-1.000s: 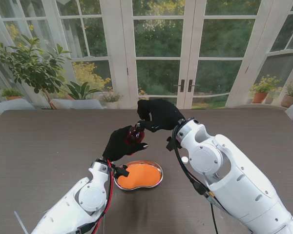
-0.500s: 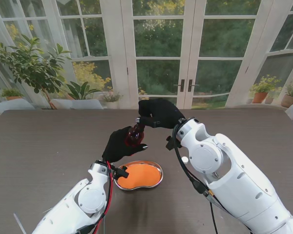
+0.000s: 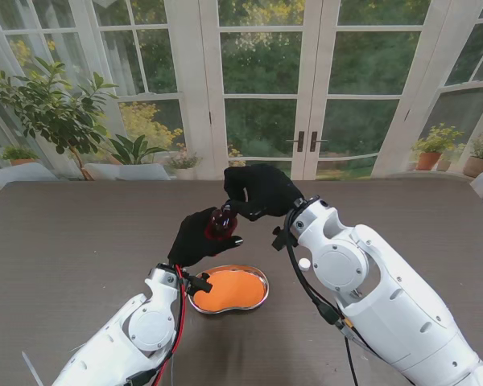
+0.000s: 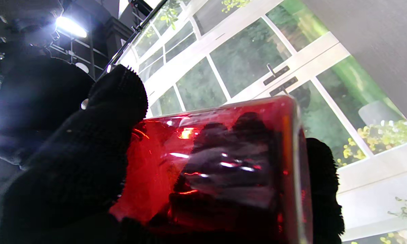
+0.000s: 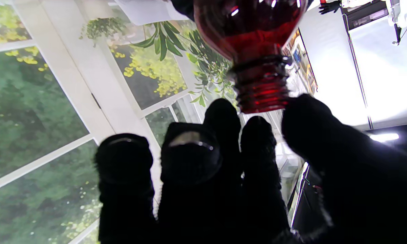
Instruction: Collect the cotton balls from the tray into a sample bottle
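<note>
Here the left robot hand (image 3: 195,238), gloved in black, is wrapped around the body of the red sample bottle (image 3: 221,220) and holds it in the air, farther from me than the tray (image 3: 260,283). In the left wrist view its fingers (image 4: 98,135) press against the bottle's red glass. The right robot hand (image 3: 258,190) sits at the bottle's top end; in the right wrist view one fingertip (image 5: 301,112) touches the threaded neck, which carries no cap, while the other fingers curl close together beside it. Whether that hand pinches anything I cannot tell. The tray, a shiny metal kidney dish that is flat and orange inside, rests on the dark tabletop (image 3: 72,241) nearer to me than the bottle, between the two white forearms. Any cotton balls in the tray or the bottle are too small to make out
</note>
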`<state>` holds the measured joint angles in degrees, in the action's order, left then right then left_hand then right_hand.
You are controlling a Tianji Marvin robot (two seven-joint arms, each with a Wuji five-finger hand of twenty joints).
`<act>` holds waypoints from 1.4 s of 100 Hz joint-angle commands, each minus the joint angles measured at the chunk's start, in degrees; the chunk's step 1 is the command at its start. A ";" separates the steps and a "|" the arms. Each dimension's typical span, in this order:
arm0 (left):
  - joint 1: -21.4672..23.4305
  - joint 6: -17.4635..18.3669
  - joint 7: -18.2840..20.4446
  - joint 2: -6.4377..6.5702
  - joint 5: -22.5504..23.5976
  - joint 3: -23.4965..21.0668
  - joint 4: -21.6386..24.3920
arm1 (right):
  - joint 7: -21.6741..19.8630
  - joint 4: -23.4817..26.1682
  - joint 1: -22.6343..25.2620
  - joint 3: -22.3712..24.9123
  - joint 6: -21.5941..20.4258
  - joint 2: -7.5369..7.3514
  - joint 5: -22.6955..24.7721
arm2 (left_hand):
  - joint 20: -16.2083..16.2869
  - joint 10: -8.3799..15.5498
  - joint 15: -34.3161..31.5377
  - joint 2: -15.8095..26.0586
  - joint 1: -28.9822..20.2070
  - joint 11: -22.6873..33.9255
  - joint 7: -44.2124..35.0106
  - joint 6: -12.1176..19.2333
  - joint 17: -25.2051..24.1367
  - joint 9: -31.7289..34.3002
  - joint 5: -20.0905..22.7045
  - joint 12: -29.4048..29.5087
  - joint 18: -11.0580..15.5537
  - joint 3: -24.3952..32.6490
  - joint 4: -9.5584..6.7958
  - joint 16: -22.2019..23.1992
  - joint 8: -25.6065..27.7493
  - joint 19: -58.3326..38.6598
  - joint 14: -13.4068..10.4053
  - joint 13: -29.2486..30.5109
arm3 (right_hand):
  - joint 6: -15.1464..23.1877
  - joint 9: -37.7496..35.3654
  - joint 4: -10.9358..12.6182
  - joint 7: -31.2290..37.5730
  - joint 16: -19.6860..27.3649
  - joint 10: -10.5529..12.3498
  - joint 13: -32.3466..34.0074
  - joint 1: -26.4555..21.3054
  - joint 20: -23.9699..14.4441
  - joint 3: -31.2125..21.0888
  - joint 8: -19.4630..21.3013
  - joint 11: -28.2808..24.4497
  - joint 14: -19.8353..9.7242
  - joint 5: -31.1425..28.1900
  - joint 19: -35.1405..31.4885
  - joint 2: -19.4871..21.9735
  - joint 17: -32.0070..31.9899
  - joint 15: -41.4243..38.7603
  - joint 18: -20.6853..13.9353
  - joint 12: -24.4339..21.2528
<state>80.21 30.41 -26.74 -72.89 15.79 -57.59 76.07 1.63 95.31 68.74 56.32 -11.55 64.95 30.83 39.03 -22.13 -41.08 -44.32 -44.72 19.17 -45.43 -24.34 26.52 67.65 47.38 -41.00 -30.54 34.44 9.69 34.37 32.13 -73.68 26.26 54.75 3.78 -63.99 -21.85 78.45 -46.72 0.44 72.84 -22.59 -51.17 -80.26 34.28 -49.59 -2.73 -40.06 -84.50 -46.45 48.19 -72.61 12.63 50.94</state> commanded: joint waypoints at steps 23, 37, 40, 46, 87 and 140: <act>-0.10 0.04 1.22 -0.13 -0.33 -0.06 0.60 | 0.54 0.57 0.53 0.50 -0.77 0.39 0.72 | -0.37 6.62 -1.10 11.22 -9.05 0.12 -4.95 14.60 -1.75 3.97 7.21 0.06 2.24 8.74 -0.66 0.52 1.06 -0.32 -0.24 0.41 | 1.00 -0.46 1.78 -1.05 -1.42 1.95 2.78 -10.70 0.86 -1.29 -7.07 -0.02 -2.21 4.04 0.00 -8.30 0.18 -2.02 -0.77 0.11; -0.23 0.04 1.34 -0.14 -0.45 0.05 0.56 | 0.96 0.57 0.59 0.71 -1.38 0.45 0.70 | -0.37 6.62 -1.12 11.17 -9.04 0.10 -4.95 14.53 -1.77 3.95 7.26 0.08 2.24 8.81 -0.67 0.52 1.07 -0.31 -0.20 0.51 | -0.39 -0.68 1.60 -10.60 -1.48 1.94 2.77 -9.39 0.76 -1.66 -15.31 -0.03 -2.10 2.30 0.07 -6.97 0.13 -1.59 -0.71 0.26; -0.26 0.05 1.37 -0.13 -0.44 0.07 0.54 | 0.91 0.64 0.59 0.77 -1.47 0.45 0.59 | -0.37 6.66 -1.12 11.18 -9.05 0.10 -4.94 14.54 -1.77 3.93 7.26 0.08 2.24 8.82 -0.67 0.51 1.06 -0.31 -0.30 0.48 | -1.40 -0.83 1.70 -13.07 -1.51 1.81 2.77 -8.90 0.75 -1.64 -17.08 -0.02 -1.93 0.98 0.11 -5.91 0.07 -1.56 -0.73 0.40; -0.33 0.09 1.38 -0.14 -0.41 0.10 0.49 | 0.96 0.80 0.66 0.88 -1.49 0.48 0.34 | -0.37 6.54 -1.12 11.15 -9.07 0.09 -4.93 14.57 -1.77 3.92 7.26 0.08 2.24 8.83 -0.67 0.51 1.06 -0.31 -0.29 0.50 | -3.29 -1.20 1.94 -14.99 -1.59 1.58 2.78 -8.02 0.72 -1.71 -18.35 0.09 -1.99 -0.87 0.17 -4.21 0.01 -1.62 -0.65 0.72; -0.49 0.16 1.22 -0.21 -0.40 0.18 0.39 | 0.04 1.84 1.29 1.53 -0.31 0.28 0.08 | -0.37 6.70 -1.12 11.12 -9.06 0.14 -4.95 14.60 -1.68 3.96 7.25 0.00 2.22 8.88 -0.66 0.51 1.09 -0.34 -0.26 0.47 | -0.11 1.77 1.10 -1.95 -1.25 2.64 2.79 -5.01 0.16 -2.39 -9.94 -2.35 -2.10 2.01 -0.30 -2.08 -1.07 -1.65 -0.90 2.31; -0.27 0.05 0.97 -0.17 -0.08 -0.09 0.75 | -0.07 3.20 2.71 2.64 1.17 0.41 -1.91 | -0.38 6.69 -1.08 11.12 -9.11 0.14 -4.97 14.65 -1.68 3.95 7.25 -0.08 2.22 8.94 -0.66 0.49 1.06 -0.34 -0.32 0.43 | 0.81 0.66 -0.73 9.48 -2.04 1.10 2.71 9.20 -0.13 2.83 -1.49 -2.72 -0.54 2.52 -0.94 4.44 -0.21 -4.17 1.12 -3.29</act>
<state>79.82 30.42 -26.62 -72.84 15.72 -57.55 76.30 2.26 97.98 70.98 58.76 -10.56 65.18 29.08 39.03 -22.13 -41.08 -44.32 -44.73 19.17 -45.43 -24.38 26.52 67.65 47.38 -41.00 -30.54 34.44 9.69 34.37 32.26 -73.68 26.26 54.75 4.27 -62.29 -21.93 85.06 -47.74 1.63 72.84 -16.46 -51.14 -78.05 30.65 -51.75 -3.02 -37.35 -84.49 -44.74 47.56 -74.89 12.52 48.44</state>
